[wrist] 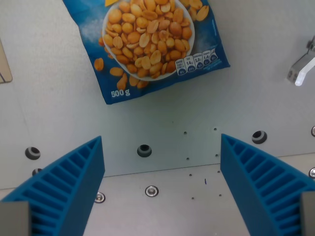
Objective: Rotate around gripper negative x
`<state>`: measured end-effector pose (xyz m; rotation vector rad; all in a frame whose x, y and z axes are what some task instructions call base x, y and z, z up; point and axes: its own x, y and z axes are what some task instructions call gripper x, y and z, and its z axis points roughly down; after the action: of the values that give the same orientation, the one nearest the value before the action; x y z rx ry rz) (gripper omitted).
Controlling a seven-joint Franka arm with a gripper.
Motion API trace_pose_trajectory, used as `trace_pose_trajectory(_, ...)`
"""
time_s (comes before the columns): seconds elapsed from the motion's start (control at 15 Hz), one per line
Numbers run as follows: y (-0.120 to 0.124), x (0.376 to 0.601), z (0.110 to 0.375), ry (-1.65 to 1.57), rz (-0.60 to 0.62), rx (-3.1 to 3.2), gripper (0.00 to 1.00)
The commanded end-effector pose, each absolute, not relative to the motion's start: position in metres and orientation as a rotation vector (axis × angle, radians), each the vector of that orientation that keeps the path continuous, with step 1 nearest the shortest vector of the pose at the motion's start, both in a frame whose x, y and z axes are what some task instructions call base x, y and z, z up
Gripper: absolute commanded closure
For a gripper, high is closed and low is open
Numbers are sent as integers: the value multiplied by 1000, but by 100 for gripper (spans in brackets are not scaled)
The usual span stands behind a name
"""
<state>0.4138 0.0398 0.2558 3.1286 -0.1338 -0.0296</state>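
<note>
Hovering over the bare tabletop point(59, 98) with gripper point(162, 189) spread wide and empty, peanut bag point(157, 44) toward its far edge, probably mid-rotation, needing steady tilt.

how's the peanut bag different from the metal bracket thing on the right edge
The peanut bag is blue, printed with a bowl of peanuts and "500 g"; the metal bracket is plain silvery metal.
The bag fills much of the top of the wrist view; the bracket shows as a small piece cut off at the right edge.
The bag lies flat and tilted; the bracket looks bent and raised.
Both sit apart from the open hand, on the grey table.
</note>
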Motion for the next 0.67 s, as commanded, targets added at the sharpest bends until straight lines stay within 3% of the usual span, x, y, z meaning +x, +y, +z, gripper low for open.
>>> trace_pose_trajectory(0.07,40,414,258,-134,-21,3116,0)
trace_pose_trajectory(0.67,40,414,258,-128,-28,2996,0)
